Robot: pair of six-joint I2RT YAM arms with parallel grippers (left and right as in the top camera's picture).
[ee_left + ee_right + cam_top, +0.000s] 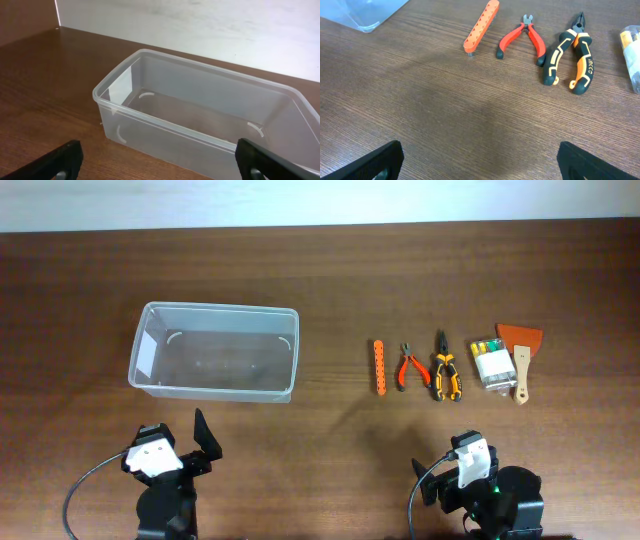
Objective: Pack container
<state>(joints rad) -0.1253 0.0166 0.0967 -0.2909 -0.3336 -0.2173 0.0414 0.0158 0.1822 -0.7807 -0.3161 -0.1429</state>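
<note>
The clear plastic container point(214, 350) stands empty on the left half of the table and fills the left wrist view point(200, 125). To its right lie an orange bit holder point(380, 366) point(481, 26), small red cutters point(411, 366) point(522, 37), black-and-orange pliers point(446, 374) point(570, 59), a pack of batteries point(490, 363) and a scraper with a wooden handle point(520, 358). My left gripper point(160, 167) is open and empty just in front of the container. My right gripper point(480, 167) is open and empty, well short of the tools.
The brown wooden table point(330, 270) meets a pale wall at its far edge point(200, 20). Both arm bases sit at the front edge, left point(165, 480) and right point(480, 490).
</note>
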